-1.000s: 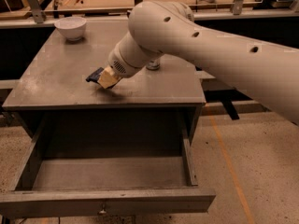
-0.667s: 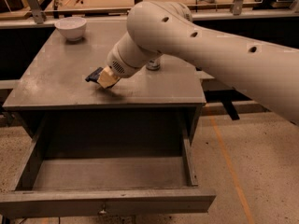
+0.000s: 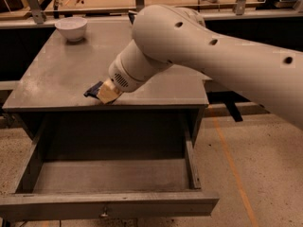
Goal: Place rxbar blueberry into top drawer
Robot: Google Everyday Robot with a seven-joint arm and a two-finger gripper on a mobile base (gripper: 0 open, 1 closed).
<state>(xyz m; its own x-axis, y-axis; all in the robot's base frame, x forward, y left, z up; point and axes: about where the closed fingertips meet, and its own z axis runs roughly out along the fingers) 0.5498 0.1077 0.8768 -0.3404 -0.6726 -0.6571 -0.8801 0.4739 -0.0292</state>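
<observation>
The rxbar blueberry (image 3: pixel 93 89) is a dark navy bar sticking out to the left of my gripper (image 3: pixel 106 93), which is shut on it. The gripper's tan fingers (image 3: pixel 109 92) hold the bar just above the front edge of the grey cabinet top (image 3: pixel 57 74), left of centre. The top drawer (image 3: pixel 109 205) is pulled fully out below, directly under the gripper. It is a wide shallow grey tray with a small knob (image 3: pixel 103 215) on its front panel. Most of the bar is hidden by the fingers.
A white bowl (image 3: pixel 71 28) stands at the back left corner of the cabinet top. My large pale arm (image 3: pixel 208 56) spans the right half of the view above the top. A wooden bench with clutter runs behind. Speckled floor lies to the right.
My gripper has moved toward the front edge of the cabinet top, carrying the dark bar with it. The drawer and bowl have not moved.
</observation>
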